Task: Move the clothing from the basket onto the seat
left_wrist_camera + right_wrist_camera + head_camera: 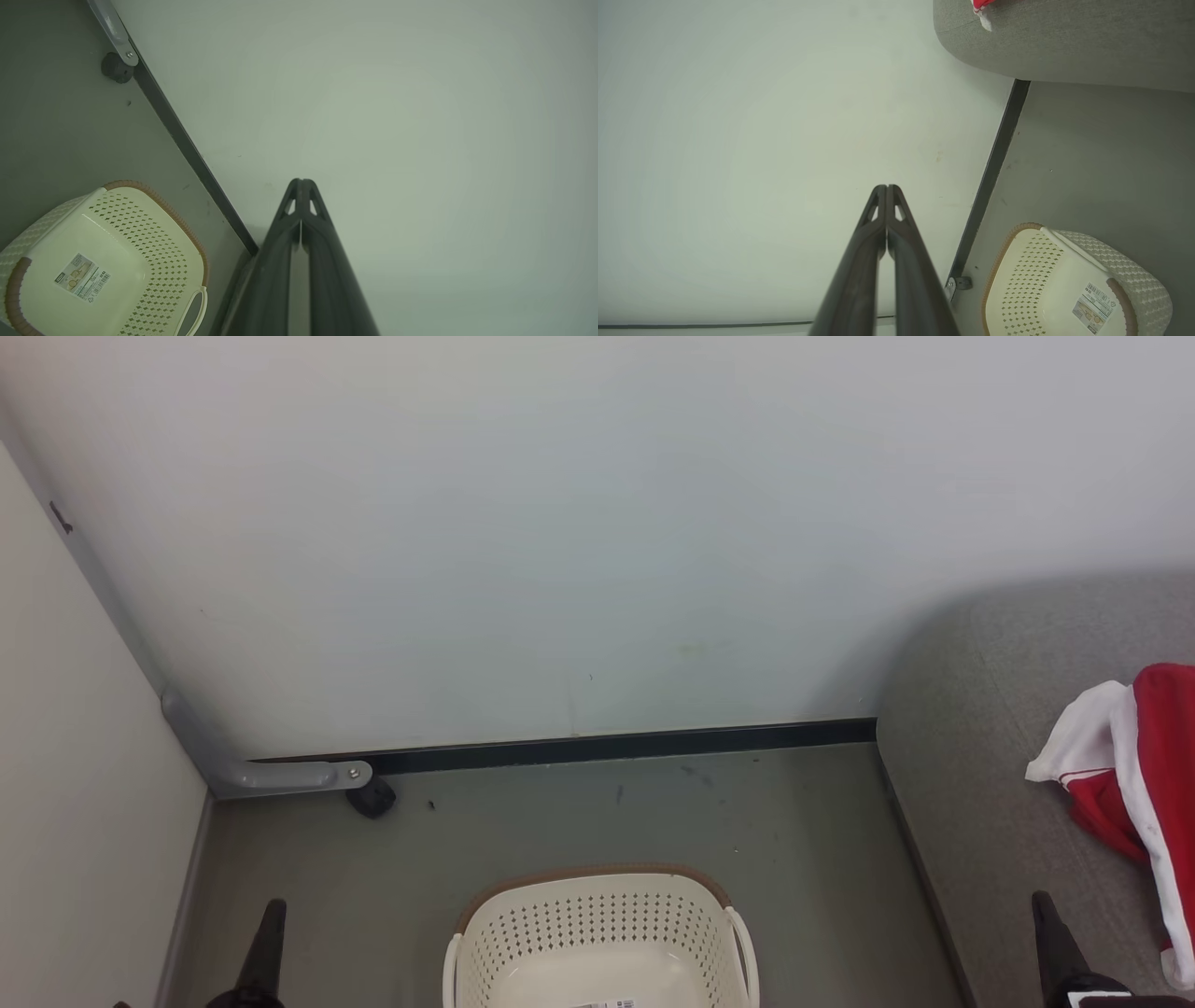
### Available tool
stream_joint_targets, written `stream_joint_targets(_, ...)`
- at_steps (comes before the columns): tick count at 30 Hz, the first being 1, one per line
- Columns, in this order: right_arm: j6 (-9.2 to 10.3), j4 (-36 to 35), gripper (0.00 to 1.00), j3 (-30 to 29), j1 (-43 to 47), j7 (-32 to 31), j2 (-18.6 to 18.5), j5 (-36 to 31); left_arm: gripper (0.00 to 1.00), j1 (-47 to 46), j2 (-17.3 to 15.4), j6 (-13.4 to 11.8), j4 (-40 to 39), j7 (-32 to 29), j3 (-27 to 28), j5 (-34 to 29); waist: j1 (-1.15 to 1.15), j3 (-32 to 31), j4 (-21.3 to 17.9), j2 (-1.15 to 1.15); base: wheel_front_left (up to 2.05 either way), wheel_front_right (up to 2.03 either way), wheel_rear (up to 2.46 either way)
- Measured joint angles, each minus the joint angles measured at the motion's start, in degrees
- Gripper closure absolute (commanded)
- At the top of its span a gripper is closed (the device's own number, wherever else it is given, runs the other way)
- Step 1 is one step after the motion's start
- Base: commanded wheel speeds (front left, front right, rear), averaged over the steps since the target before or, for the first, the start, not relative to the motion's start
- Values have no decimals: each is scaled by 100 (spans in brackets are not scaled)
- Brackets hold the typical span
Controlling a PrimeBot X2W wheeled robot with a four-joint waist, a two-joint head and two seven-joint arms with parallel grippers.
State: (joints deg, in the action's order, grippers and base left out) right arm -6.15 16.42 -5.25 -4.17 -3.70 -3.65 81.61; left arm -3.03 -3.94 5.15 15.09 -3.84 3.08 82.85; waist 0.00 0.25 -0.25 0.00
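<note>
Take the basket (597,924) as your reference: it sits on the floor right in front of you, between your two arms. What you can see of its inside is bare cream plastic with a label (83,276) stuck to the bottom. No red fabric shows in it from either wrist view.

The clothing (1134,775) lies to the right of the basket and higher up, on the seat (980,784). It is a red heap with a white panel and a white stripe. In the head view its long axis runs roughly away from you, along the right edge, and that edge cuts off part of it. It rests well in from the seat's rounded edge on the basket side, so I judge it in no danger of sliding off.

Your left end effector (302,182) has its fingers pressed together on nothing, left of the basket and pointing at the wall. Your right end effector (886,187) is also closed and empty. It hangs right of the basket over the front of the seat, just beside the garment's near end, so it is clearly the nearer arm.

By my reading the transfer is finished. If you want to tidy the heap, reach with the right arm, forward and slightly right.
</note>
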Motion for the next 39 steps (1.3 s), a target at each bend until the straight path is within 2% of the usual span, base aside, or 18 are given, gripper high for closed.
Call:
stream_joint_targets(12, -69, 53, 100, -229, -79, -271, 107, 955, 100, -153, 134, 158, 152, -257, 208, 792, 0, -15, 24, 0, 0, 0, 0)
stream_joint_targets(39, -76, 55, 100, -241, -113, -279, 115, 981, 100, -153, 152, 192, 168, -264, 214, 884, -1, -15, 25, 0, 0, 0, 0)
